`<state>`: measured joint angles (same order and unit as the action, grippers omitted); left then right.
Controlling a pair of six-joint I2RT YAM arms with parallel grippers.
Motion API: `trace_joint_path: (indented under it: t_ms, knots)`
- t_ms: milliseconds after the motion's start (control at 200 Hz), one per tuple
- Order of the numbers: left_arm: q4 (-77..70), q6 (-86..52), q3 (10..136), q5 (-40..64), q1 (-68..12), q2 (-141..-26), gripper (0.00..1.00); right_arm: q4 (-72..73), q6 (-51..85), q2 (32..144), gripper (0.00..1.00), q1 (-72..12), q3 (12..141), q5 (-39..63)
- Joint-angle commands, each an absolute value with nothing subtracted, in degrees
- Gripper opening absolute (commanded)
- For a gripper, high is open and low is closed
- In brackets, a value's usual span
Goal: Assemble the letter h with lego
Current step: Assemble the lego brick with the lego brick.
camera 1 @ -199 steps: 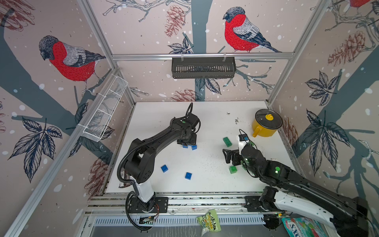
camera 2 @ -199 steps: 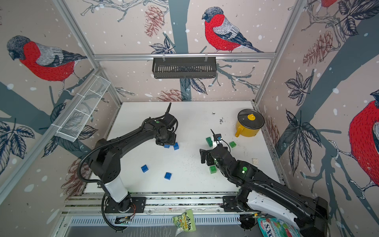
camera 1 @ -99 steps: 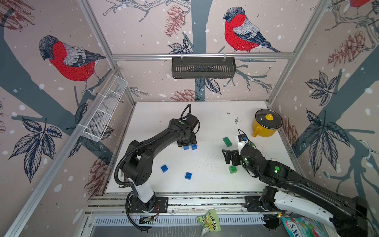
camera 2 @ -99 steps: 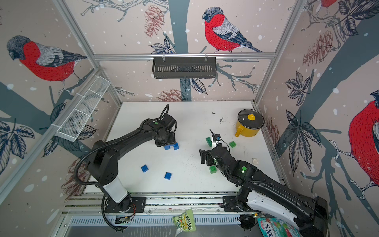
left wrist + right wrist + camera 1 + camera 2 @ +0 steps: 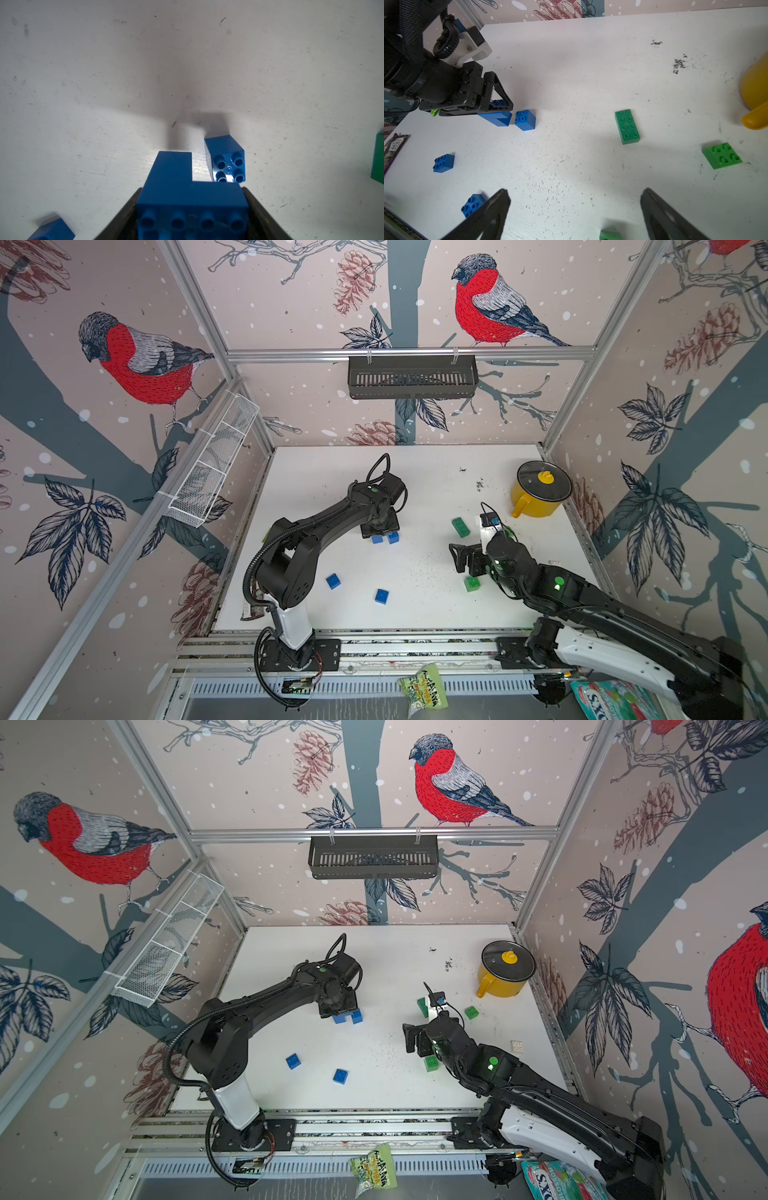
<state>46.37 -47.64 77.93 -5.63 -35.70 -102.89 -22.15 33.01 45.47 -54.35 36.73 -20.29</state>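
Left gripper (image 5: pixel 192 190) clamped on blue L-piece (image 5: pixel 193 199); long axis level, spanning jaw to jaw, studs up. Right gripper (image 5: pixel 575 199) jaws wide apart.

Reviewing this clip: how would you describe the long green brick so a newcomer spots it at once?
Find the yellow pot in the far right corner of the white table. Left of its handle, toward the table's middle, a green brick lies flat, studs up. It is the only oblong green one, with eight studs; the other green bricks are square.
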Motion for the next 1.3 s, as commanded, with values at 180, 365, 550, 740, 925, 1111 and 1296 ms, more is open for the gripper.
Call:
trace_joint_path:
  t_ms: [180,365,550,740,925,1111,1296]
  knots:
    - [44.5,-48.4,77.87,-6.54,-35.77,-105.02,0.62,-20.58,32.59,45.52,0.99,-54.31,36.69,-19.95]
    - [44.21,-48.58,78.01,-6.9,-35.77,-105.56,0.62,-20.39,32.52,45.61,0.99,-54.27,36.56,-19.95]
    - [43.82,-48.78,77.63,-7.03,-35.77,-105.95,0.61,-20.3,32.51,45.54,1.0,-54.3,36.56,-19.89]
    - [43.66,-49.0,77.33,-6.87,-35.77,-106.25,0.61,-20.28,32.37,45.46,0.99,-54.23,36.56,-19.6]
    - [43.74,-49.15,77.47,-6.91,-35.76,-106.51,0.62,-20.21,32.36,45.46,0.99,-54.23,36.48,-19.43]
    - [43.69,-49.57,77.1,-6.51,-35.85,-106.7,0.62,-20.13,32.26,45.44,0.99,-54.18,36.47,-19.32]
    - [43.69,-49.79,77.39,-6.58,-36.03,-106.96,0.62,-20.04,32.26,45.46,0.99,-54.14,36.47,-19.08]
